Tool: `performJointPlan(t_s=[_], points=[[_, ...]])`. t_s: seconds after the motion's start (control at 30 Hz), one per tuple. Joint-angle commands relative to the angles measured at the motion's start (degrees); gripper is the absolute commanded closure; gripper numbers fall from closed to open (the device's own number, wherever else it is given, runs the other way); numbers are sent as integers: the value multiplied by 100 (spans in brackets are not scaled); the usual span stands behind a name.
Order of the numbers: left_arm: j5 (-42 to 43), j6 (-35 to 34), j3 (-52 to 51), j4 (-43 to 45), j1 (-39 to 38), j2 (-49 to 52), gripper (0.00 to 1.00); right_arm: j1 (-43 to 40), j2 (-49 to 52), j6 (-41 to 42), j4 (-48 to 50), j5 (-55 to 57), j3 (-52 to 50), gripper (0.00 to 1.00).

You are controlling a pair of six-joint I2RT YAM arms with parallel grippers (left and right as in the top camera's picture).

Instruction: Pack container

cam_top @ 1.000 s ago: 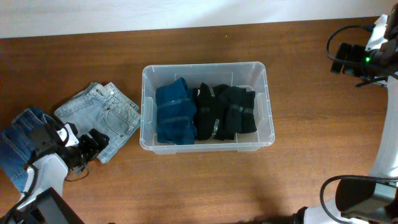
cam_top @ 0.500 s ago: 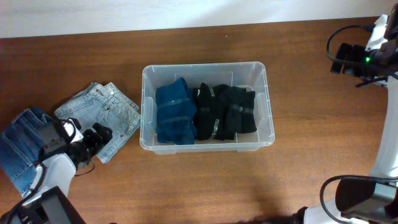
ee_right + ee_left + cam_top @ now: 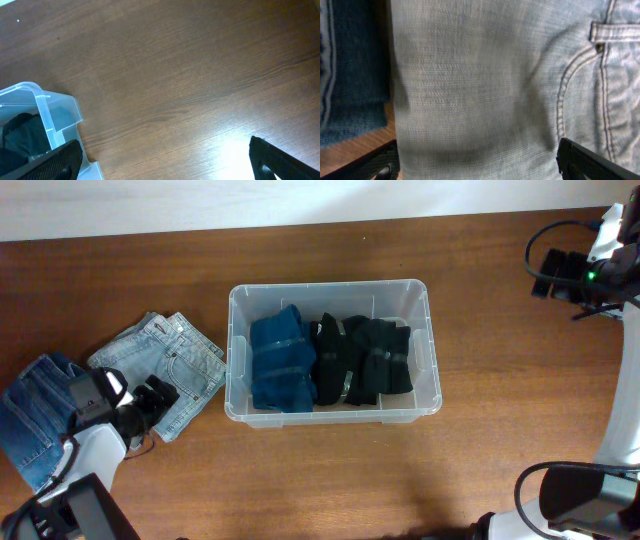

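The clear plastic container (image 3: 432, 330) sits mid-table with a folded blue garment (image 3: 282, 363) and folded black garments (image 3: 365, 360) inside. Folded light-blue jeans (image 3: 170, 360) lie left of it, and they fill the left wrist view (image 3: 485, 85). Darker blue jeans (image 3: 30, 415) lie further left. My left gripper (image 3: 155, 398) is open, its jaws spread over the near edge of the light jeans (image 3: 477, 165). My right gripper (image 3: 165, 165) is open and empty over bare table at the far right, with the container's corner (image 3: 50, 110) at its left.
The brown wooden table (image 3: 330, 480) runs to a white wall at the back. The right arm's base and cables (image 3: 580, 270) stand at the far right edge. The dark jeans also show at the left of the left wrist view (image 3: 350, 75).
My left gripper has barely moved, staying over the near edge of the light jeans. The right arm has not moved.
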Motion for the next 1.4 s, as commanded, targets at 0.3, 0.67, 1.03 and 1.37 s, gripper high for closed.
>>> performJointPlan(t_s=[0.3,0.67,1.03,1.37], points=[[345,-109,-31,573,-15,682,17,-7,42,42,0,31,50,1],[343,-107,-28,579,-15,682,70,-7,42,42,0,31,50,1],[389,-39,345,243,-9,422,99,-7,42,42,0,31,50,1],[385,144,1318,-535,-7,-664,99,-7,44,42,0,31,50,1]])
